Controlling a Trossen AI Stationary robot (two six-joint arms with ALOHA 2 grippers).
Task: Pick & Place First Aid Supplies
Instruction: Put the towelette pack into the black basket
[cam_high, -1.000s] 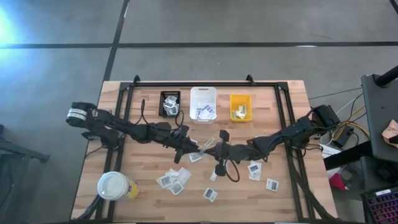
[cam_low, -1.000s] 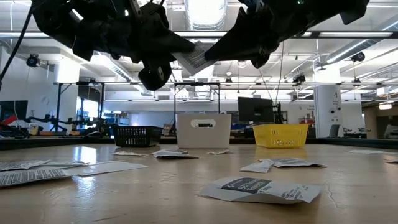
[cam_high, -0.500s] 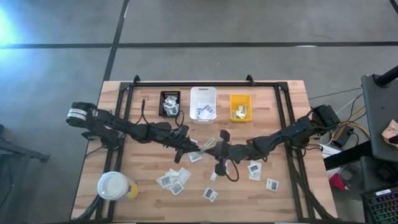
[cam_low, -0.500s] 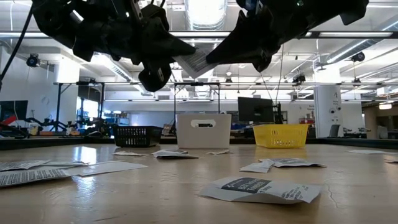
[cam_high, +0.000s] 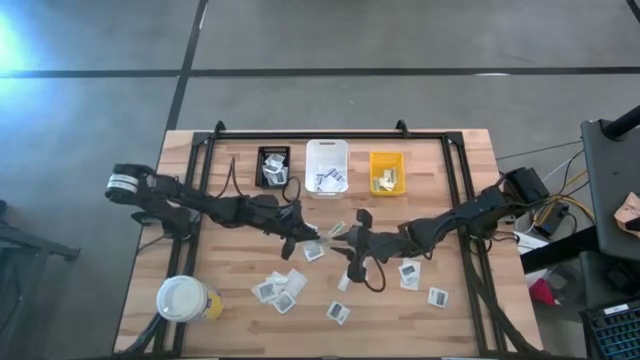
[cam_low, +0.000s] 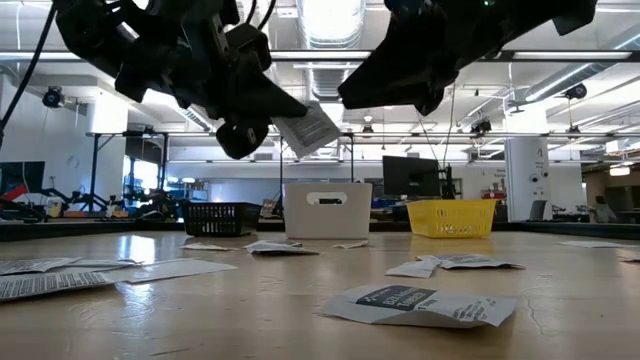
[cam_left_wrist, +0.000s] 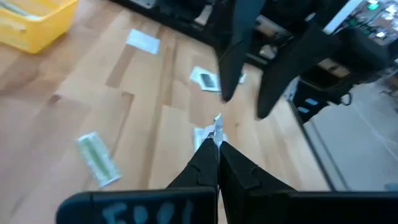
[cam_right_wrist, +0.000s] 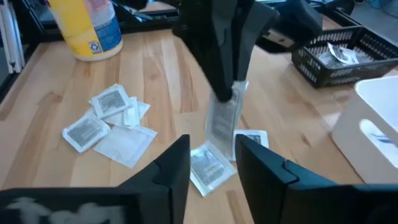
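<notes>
The first aid supplies are small flat packets. One white packet with a grey printed face (cam_right_wrist: 222, 121) hangs in the air over the table's middle, with my left gripper (cam_left_wrist: 217, 144) shut on it. My right gripper (cam_right_wrist: 212, 163) stands open just to the packet's right, facing the left gripper and touching nothing. Several more packets (cam_high: 280, 290) lie flat on the wood near the front, and one (cam_high: 314, 251) lies right below the grippers. More packets lie in the black (cam_high: 273, 165), white (cam_high: 327, 166) and yellow (cam_high: 387, 172) bins at the far edge. My left gripper pinches the packet's upper end (cam_right_wrist: 232, 92) between its two fingertips. The fingers come from the table's left, slanting a little downward. The packet hangs below them, tilted, its lower end (cam_low: 318, 135) free and well clear of the table.
A white-lidded cup with a yellow body (cam_high: 184, 298) stands at the front left corner. The three bins line the far edge. A black frame (cam_high: 330, 133) runs along the far and side edges. Bare wood lies between the bins and the grippers.
My right gripper has opened and let go of the packet, which both grippers held between them a second ago. The packet now hangs from my left gripper alone, its freed end dropped lower. Neither arm has shifted along the table.
</notes>
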